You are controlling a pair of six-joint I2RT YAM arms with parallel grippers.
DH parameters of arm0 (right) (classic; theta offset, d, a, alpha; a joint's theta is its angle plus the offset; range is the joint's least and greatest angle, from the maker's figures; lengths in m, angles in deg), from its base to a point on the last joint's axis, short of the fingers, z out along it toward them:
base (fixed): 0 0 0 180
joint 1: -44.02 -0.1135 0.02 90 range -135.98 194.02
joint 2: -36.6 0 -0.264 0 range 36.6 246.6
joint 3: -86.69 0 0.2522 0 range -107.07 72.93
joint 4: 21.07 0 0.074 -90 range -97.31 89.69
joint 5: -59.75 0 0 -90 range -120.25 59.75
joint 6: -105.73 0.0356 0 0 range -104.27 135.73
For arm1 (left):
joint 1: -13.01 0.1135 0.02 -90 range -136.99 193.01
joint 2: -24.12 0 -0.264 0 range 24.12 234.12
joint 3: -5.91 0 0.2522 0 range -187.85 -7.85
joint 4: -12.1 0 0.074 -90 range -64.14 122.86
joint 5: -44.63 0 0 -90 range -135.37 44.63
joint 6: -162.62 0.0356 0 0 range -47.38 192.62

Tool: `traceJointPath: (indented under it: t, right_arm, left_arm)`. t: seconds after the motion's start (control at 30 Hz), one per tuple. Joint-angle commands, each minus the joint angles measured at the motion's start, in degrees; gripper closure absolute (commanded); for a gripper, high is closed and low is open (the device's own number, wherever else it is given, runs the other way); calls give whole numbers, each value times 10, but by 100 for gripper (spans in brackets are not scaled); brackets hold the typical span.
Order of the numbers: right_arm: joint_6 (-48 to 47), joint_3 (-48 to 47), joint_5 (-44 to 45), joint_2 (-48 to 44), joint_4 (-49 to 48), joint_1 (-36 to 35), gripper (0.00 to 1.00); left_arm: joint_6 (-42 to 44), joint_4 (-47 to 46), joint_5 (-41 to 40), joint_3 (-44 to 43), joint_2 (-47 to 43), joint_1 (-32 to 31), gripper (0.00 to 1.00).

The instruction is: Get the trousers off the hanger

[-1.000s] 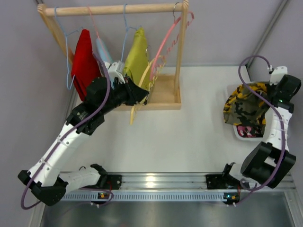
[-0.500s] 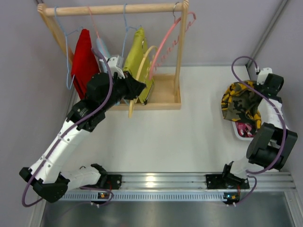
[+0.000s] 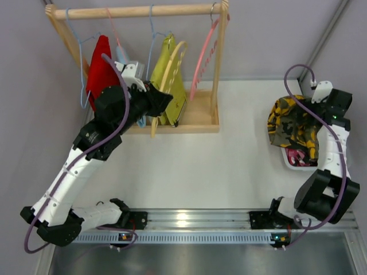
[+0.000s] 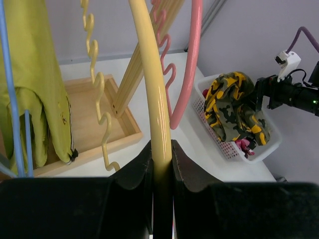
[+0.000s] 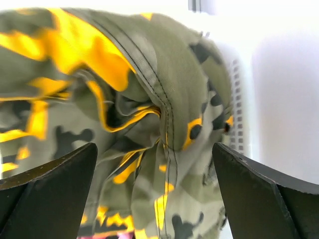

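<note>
The camouflage trousers [image 3: 293, 129] lie heaped in the white basket [image 4: 227, 149] at the desk's right edge, on top of the pink patterned pair [image 3: 295, 156], so both look to be off their hangers. The right gripper [image 5: 154, 149] hangs just over the heap with its fingers spread wide, gripping nothing, probably because the cloth has been let go. At the far left corner, the left gripper [image 4: 161, 164] is clenched on the bare yellow hanger [image 4: 154, 99] by the wooden rack [image 3: 137, 10], likely lifting it to hang it back on the rail.
</note>
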Motion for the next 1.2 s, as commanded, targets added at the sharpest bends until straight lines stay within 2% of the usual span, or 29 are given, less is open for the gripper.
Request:
traceJointPath:
  t: [0.0, 0.47, 0.7, 1.17]
  right_arm:
    - [17, -64, -57, -52, 48, 8, 1]
    - [61, -183, -145, -142, 166, 34, 1]
    - [119, -237, -197, -164, 208, 35, 1]
    - [130, -240, -209, -190, 225, 35, 1]
  left_arm:
    - [17, -64, 21, -56, 16, -2, 100]
    - [93, -163, -39, -151, 130, -2, 100]
    - [97, -203, -49, -184, 190, -2, 100]
    - [75, -216, -44, -235, 290, 0, 100]
